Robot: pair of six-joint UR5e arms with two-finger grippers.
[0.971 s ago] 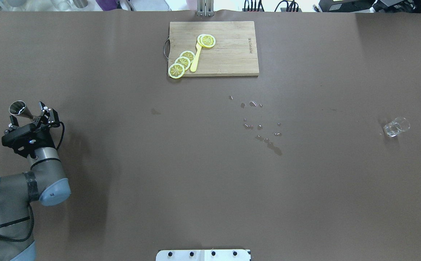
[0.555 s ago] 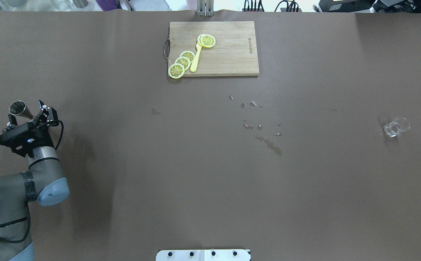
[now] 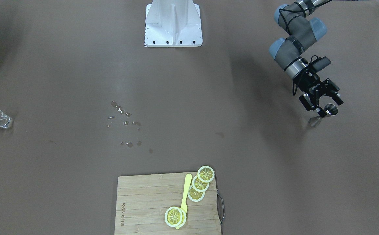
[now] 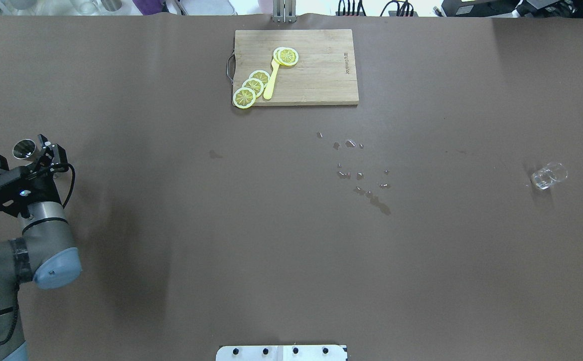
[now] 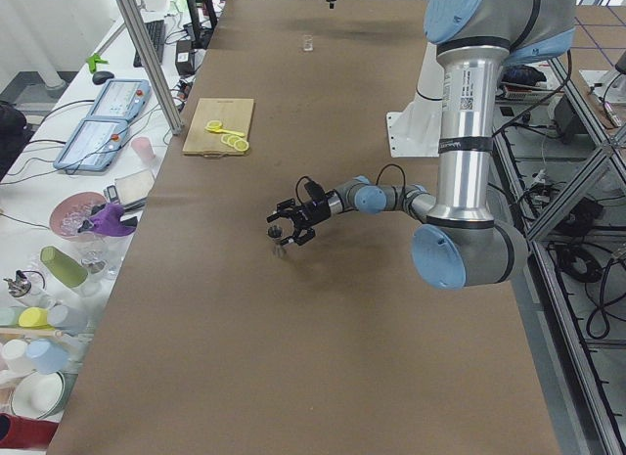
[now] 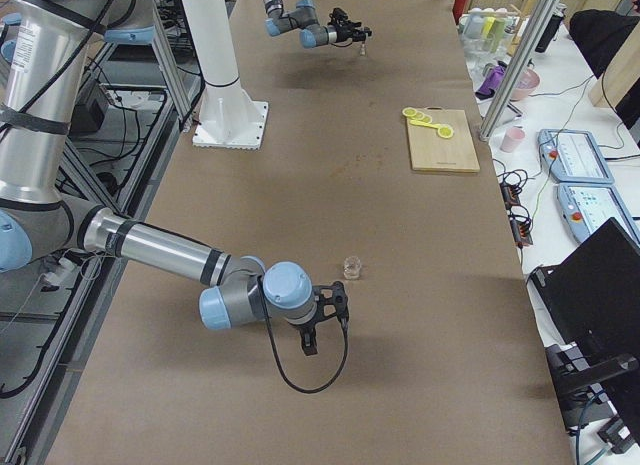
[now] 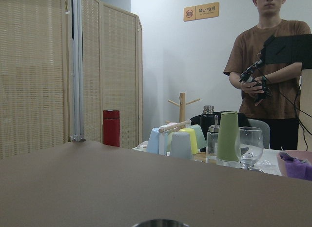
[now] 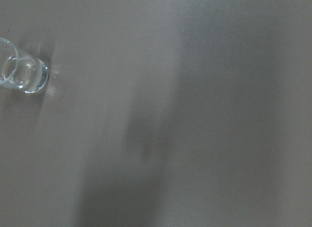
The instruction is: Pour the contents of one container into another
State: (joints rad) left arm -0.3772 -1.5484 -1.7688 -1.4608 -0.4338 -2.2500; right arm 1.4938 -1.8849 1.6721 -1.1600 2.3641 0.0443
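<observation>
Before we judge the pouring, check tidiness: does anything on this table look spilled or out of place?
Yes. Puddles and droplets lie scattered on the table near the cutting board, away from both the glass and the metal jigger: it looks like spilled liquid.

Wooden cutting board (image 4: pixel 316 70) at the far edge — lemon slices (image 4: pixel 253 86), yellow spoon (image 4: pixel 270 86) on it, droplets (image 4: pixel 383 207) mid-table
</observation>
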